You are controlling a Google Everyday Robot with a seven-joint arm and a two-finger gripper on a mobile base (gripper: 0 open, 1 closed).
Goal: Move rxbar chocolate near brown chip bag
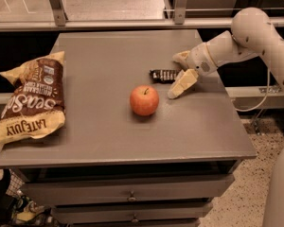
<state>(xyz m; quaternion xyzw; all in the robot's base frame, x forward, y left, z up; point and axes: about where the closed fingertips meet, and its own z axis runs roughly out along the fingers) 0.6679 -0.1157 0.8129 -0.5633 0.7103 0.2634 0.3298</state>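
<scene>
The rxbar chocolate [163, 74], a small black bar, lies flat on the grey table [109, 126], right of centre and just behind a red apple [144, 100]. My gripper [180, 72] reaches in from the right at the bar's right end. It is open, with one cream finger behind the bar's end and the other finger [182, 84] in front of it. The brown chip bag [32, 100], with yellow ends and "LATE JULY" lettering, lies at the table's left edge, far from the bar.
The apple sits between the bar and the chip bag. My white arm [255, 37] comes in over the table's right edge. A rail with metal posts [180, 4] runs behind the table. Drawers are below the front edge.
</scene>
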